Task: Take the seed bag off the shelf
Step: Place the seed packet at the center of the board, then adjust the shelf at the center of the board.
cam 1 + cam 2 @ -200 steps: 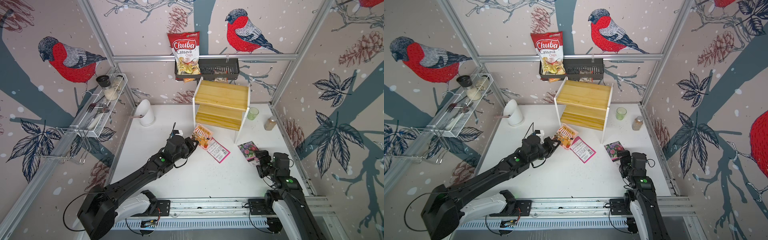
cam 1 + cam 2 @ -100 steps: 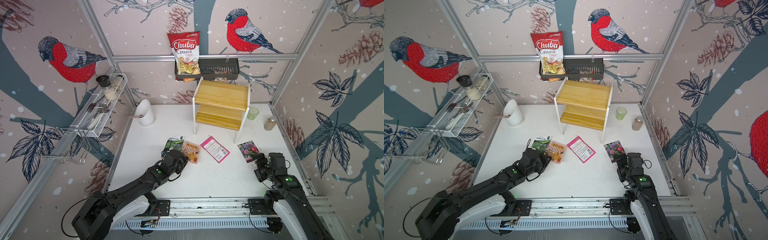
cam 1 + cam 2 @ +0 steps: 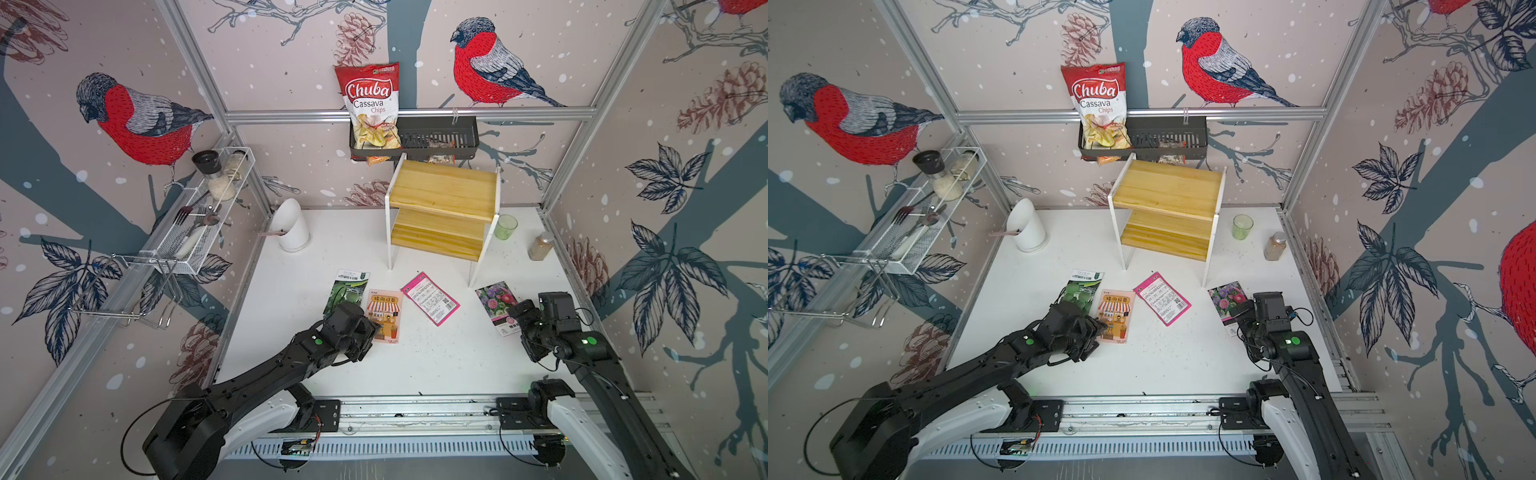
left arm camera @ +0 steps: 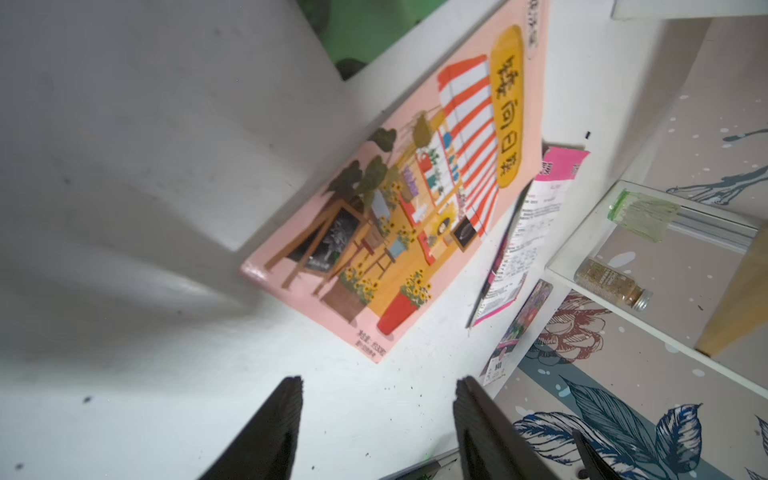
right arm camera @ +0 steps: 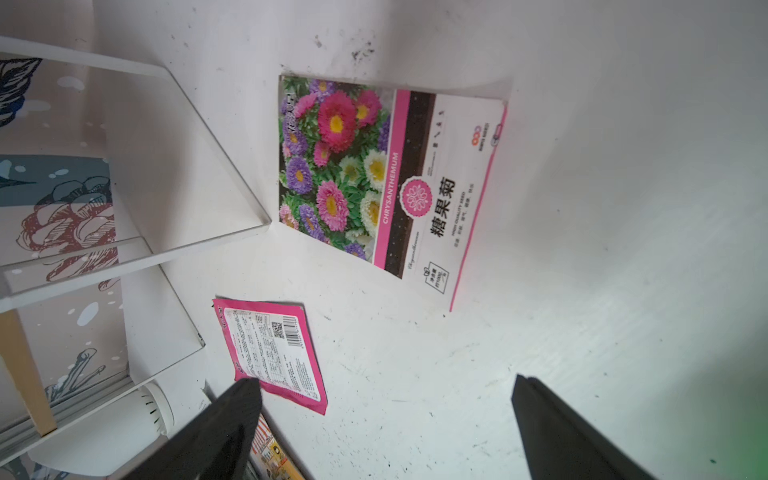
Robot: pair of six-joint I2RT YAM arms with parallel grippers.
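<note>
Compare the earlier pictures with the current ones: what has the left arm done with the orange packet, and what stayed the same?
The left gripper carried the orange packet from in front of the shelf back toward the robot, laid it on the table beside the green packet, then opened and let go. The pink packet, flower packet and shelf stayed put; the right gripper stayed open.

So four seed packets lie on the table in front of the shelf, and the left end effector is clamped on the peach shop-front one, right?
Not clamped. In the left wrist view the left end effector is open, jaws apart, short of the peach shop-front packet lying flat on the table. The rest is right.
</note>
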